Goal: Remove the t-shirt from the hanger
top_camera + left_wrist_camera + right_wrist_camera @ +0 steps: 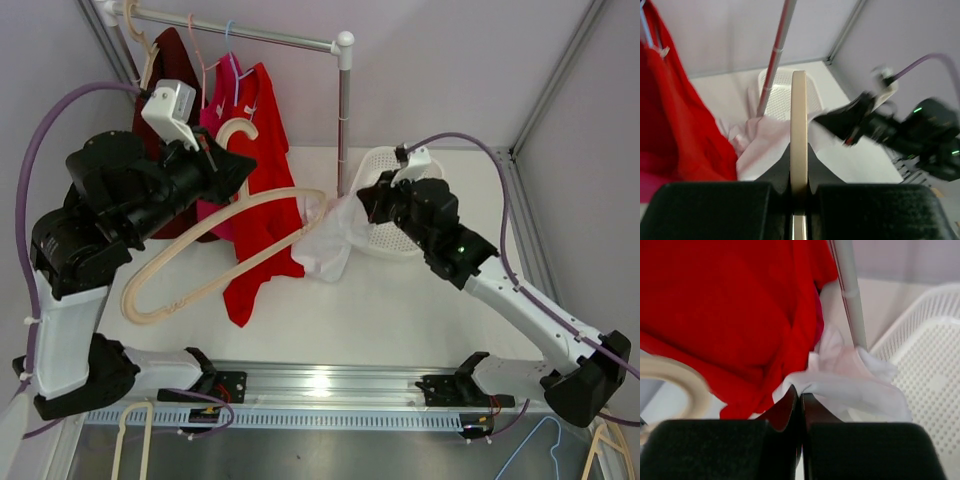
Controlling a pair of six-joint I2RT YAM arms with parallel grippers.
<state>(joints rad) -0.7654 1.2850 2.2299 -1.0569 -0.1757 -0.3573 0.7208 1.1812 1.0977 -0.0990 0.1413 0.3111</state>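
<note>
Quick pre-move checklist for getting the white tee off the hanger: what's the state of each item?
1. Left gripper clamped on hanger: ok.
2. Right gripper shut on white t-shirt: ok.
3. White t-shirt free of the hanger's end: cannot tell; fabric bunches there in the top view.
4. White t-shirt clear of rail post: not ok; it bunches against the post.
5. Red t-shirt clear of hanger: cannot tell; they overlap from above.
6. Basket open beside the white t-shirt: ok.
</note>
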